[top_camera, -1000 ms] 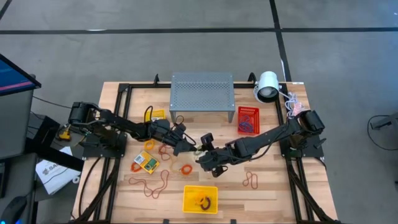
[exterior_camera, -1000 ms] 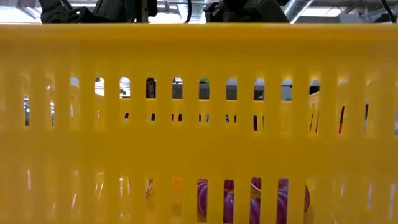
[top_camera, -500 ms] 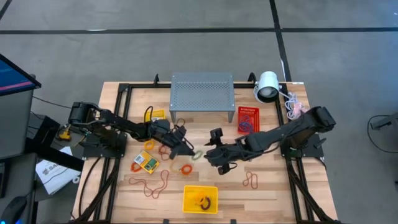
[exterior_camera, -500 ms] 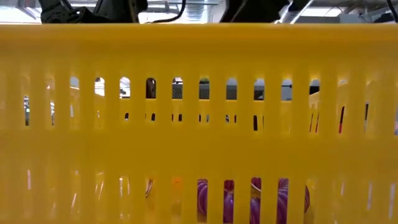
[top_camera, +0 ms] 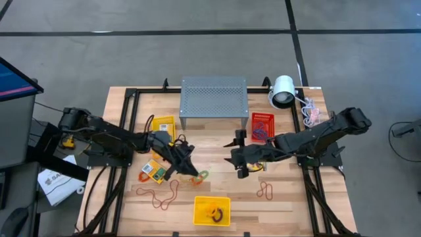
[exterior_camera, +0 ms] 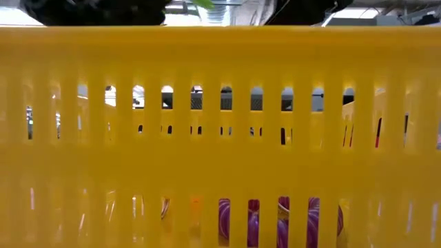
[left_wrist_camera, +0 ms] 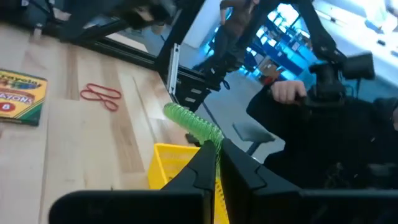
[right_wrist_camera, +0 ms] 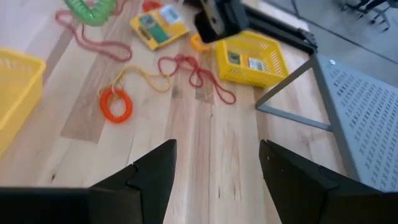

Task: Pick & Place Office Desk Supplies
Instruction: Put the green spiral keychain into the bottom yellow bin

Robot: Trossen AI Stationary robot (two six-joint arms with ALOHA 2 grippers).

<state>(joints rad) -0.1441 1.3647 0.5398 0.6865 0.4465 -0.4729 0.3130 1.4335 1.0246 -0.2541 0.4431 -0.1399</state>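
The left gripper [top_camera: 191, 172] pinches a green coil [left_wrist_camera: 191, 122] above the middle of the table. The right gripper [right_wrist_camera: 211, 163] is partly open, holding nothing.

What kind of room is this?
Probably a robot lab or workshop: a wooden table stands on a bare grey floor, with a computer screen beside it.

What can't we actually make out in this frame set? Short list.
- Low view: the yellow basket wall fills the picture, so the table behind shows only through its slots, and the purple things inside are unreadable.
- High view: contents of the red basket are too small to tell.
- Left wrist view: the left gripper is shut on the green coiled band; the background is blurred.
- Right wrist view: the right gripper is open, its finger bases cut off by the picture's edge.
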